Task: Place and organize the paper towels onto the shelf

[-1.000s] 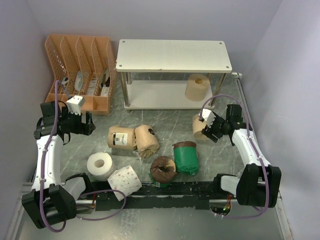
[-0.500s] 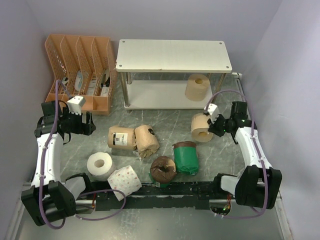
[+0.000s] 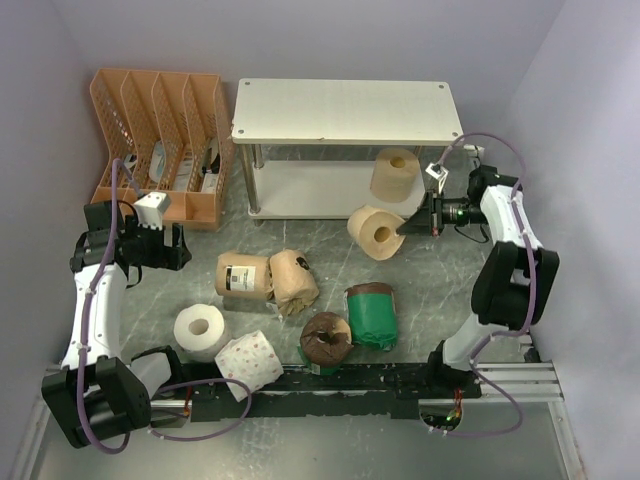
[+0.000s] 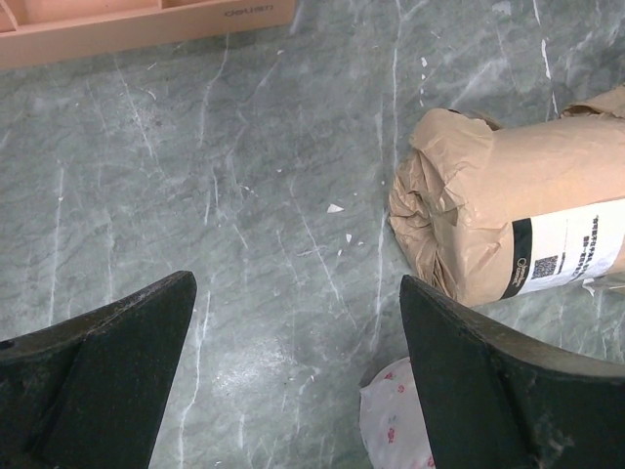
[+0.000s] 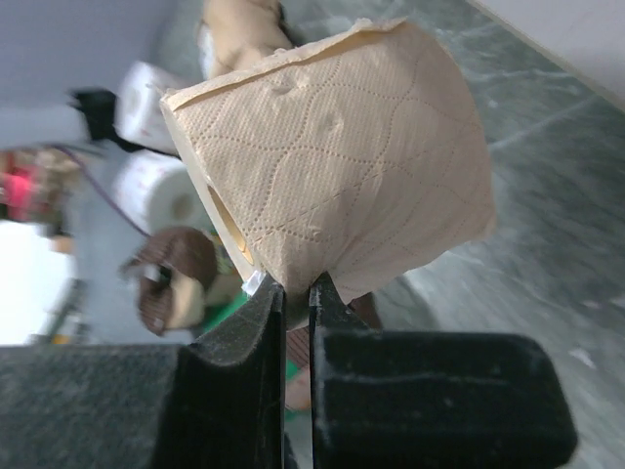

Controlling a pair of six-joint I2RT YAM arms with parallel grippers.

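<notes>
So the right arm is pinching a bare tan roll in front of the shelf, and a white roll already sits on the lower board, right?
Almost. The roll on the lower board of the shelf is bare tan, not white, as the top external view shows. The rest stands: the right gripper is pinching a bare tan roll in front of the shelf.

The left arm [image 3: 92,300] stands folded along the left side, its claw [image 3: 172,248] spread wide with nothing between the jaws. The right arm [image 3: 512,250] reaches up and inward, and its claw [image 3: 408,227] points left, jaws pinched together on the wall of a bare tan roll [image 3: 375,232].
</notes>
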